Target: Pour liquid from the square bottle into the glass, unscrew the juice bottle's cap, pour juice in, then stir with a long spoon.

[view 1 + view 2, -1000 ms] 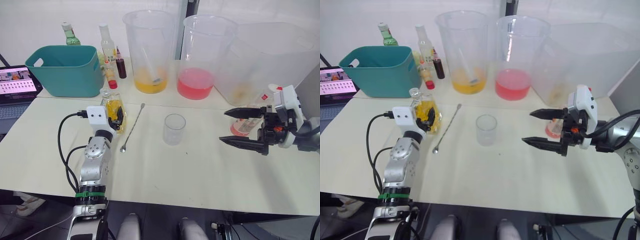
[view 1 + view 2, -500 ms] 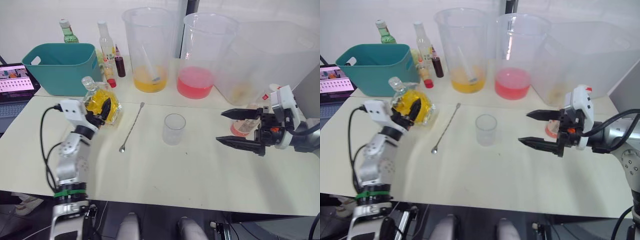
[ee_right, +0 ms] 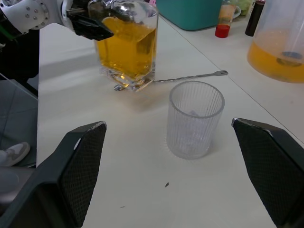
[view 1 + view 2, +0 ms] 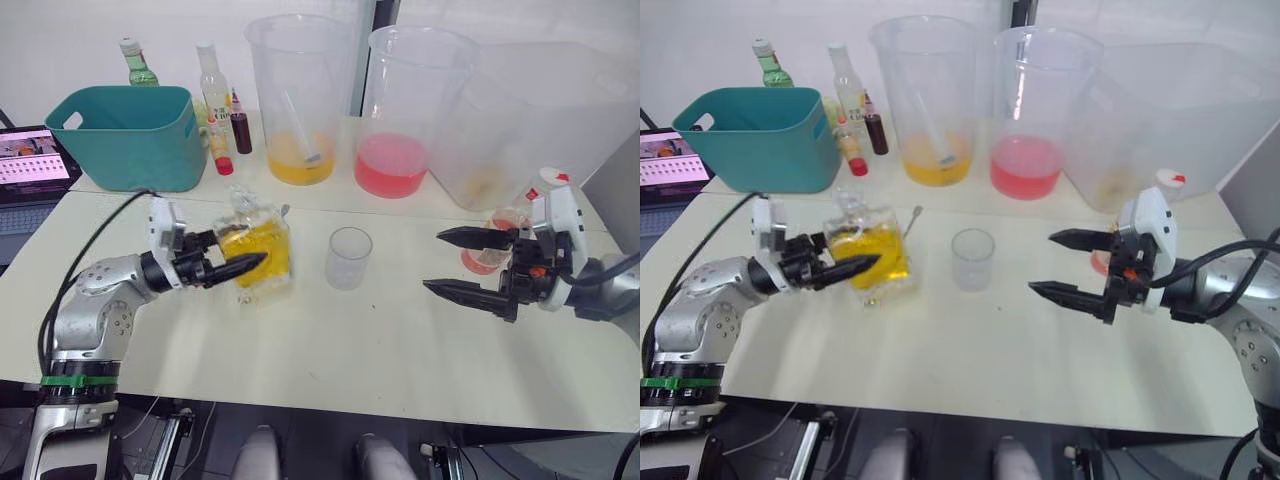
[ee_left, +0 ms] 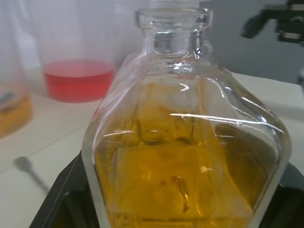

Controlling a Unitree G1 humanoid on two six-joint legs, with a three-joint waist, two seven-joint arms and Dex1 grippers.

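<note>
Now left hand [image 4: 232, 268] clamped on square bottle [image 4: 262, 252]; right hand [image 4: 462, 268] spread wide, empty

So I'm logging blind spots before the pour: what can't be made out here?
- Long spoon: bowl end hidden behind the square bottle in both eye views.
- Juice bottle: largely hidden by the right pincer; label unreadable.
- Left pincer: far finger hidden behind the square bottle.

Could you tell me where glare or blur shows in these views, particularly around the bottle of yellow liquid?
Left wrist view: bright streaks of glare run across the squat square glass bottle of yellow liquid, and the big clear jug of pink liquid behind is soft. Right wrist view: the small ribbed clear glass is sharp, the black fingers in the foreground look fairly sharp too.
</note>
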